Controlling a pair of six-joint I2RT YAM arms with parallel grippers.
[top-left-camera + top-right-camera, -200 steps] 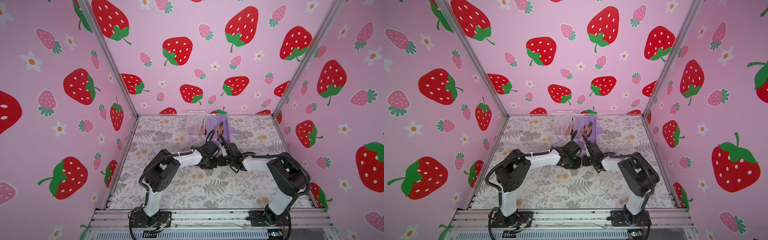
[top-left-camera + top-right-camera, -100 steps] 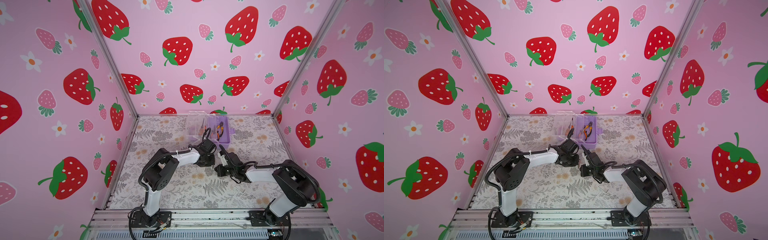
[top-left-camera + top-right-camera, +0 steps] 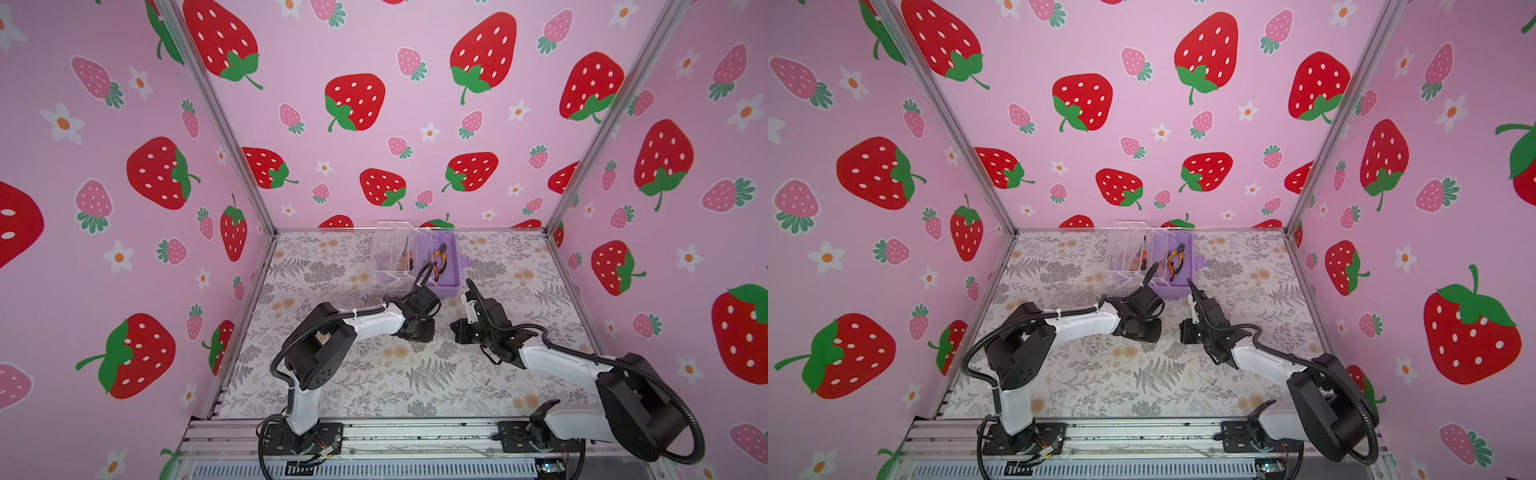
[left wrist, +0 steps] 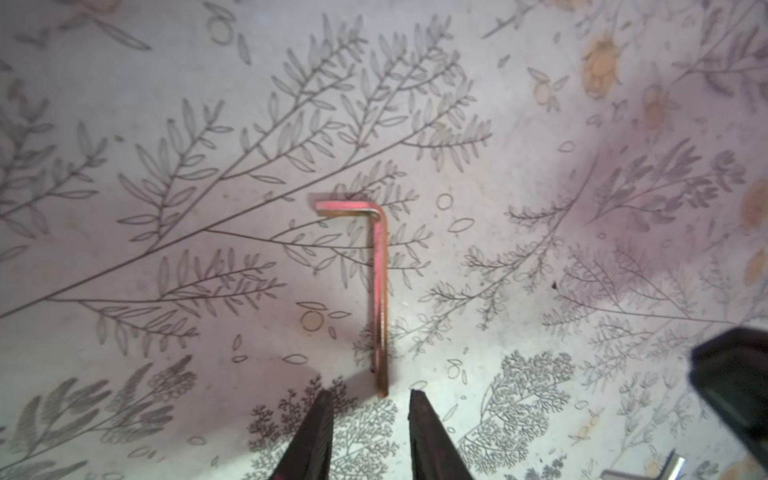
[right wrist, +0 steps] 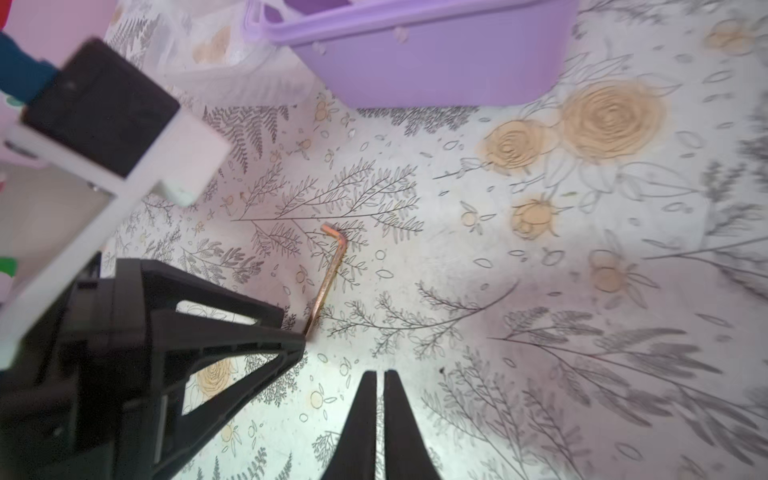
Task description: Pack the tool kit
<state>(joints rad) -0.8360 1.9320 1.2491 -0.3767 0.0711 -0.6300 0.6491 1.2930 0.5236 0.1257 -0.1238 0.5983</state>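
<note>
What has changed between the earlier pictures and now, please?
The right arm swung back from the tool kit, lower and toward the near right; the right gripper is nearly shut, empty. The left arm barely shifted; the left gripper stands open, a hex key on the table at its tips. The tool kit, its pliers and the second hex key stayed put.

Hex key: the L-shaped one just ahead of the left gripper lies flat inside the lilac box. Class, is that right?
No. The hex key does lie flat just ahead of the left gripper, but on the floral mat, not inside the lilac box. The right wrist view shows it on the mat, apart from the box.
</note>
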